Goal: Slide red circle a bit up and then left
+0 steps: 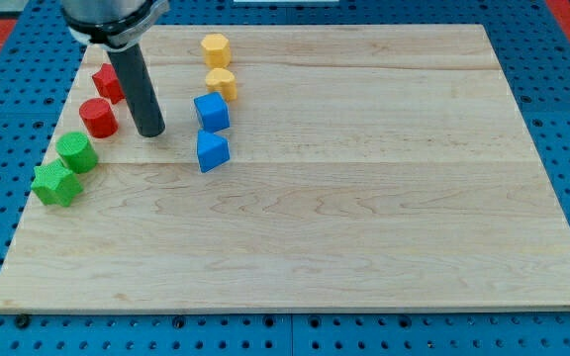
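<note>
Figure: a single xArm6 rod over a wooden bench (364, 218) with eight coloured blocks along the view's upper left. My tip (150, 132) rests on the bench just to the view's right of the red circle (98, 118), near it but with a narrow strip of bare wood between them; no contact is visible. The tool is a plain rod with no jaws, so it grasps nothing and can only push.

The red circle sits near the bench's left edge, below a second red block (108, 82) of irregular outline and above the green circle (77, 152) and green star-like block (55, 184). To the tip's right stand a blue cube-like block (211, 112) and a blue wedge-like block (211, 151), with two yellow blocks (216, 47) (222, 82) above them.

Governing relation: the circle lies to the tip's left and slightly up. An upward push probably requires the tip first to pass below the circle; from its present side only the leftward push is available.
</note>
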{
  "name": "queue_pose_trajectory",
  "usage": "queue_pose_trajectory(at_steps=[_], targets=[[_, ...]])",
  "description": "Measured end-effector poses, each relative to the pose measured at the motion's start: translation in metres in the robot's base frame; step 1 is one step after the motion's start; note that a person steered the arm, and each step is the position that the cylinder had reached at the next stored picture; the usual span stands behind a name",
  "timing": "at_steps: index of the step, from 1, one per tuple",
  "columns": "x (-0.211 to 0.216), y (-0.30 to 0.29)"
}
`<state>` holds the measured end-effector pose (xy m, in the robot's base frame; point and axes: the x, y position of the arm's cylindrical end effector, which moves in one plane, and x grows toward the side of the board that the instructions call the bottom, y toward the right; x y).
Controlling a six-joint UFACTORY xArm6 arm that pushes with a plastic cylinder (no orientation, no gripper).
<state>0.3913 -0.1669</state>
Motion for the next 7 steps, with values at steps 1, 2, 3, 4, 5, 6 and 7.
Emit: queue_pose_trajectory(at_steps=[1,2,3,4,5,6,7], targets=[[0.0,-0.038],[-0.008,-0.043],[-0.014,-0.06],[-0.025,-0.024],[-0.046,-0.005],[-0.048,-0.068],[-0.048,-0.072]])
